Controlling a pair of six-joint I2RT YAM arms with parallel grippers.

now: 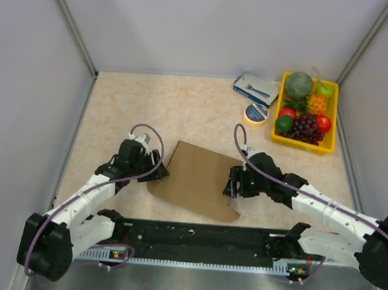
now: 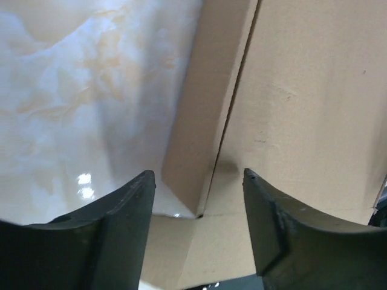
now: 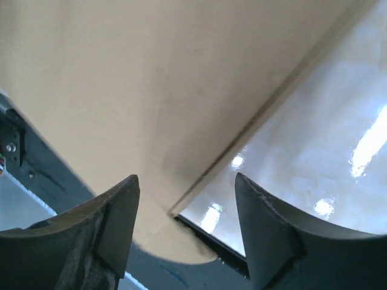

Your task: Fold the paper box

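overhead, the paper box (image 1: 195, 179) lies flat, long axis roughly left-right; the wrist views show left gripper (image 2: 199, 175) and right gripper (image 3: 186, 178) parted astride its edges, pinching nothing.

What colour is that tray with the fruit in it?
The tray is bright yellow; it shows best in the top external view.

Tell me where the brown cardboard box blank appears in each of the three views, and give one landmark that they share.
Top external: the paper box lies flat at the lower centre of the picture.
Left wrist: it fills the right side and the bottom.
Right wrist: it fills the upper left.
Shared landmark: the marbled tabletop, at the left in the left wrist view and at the right in the right wrist view.
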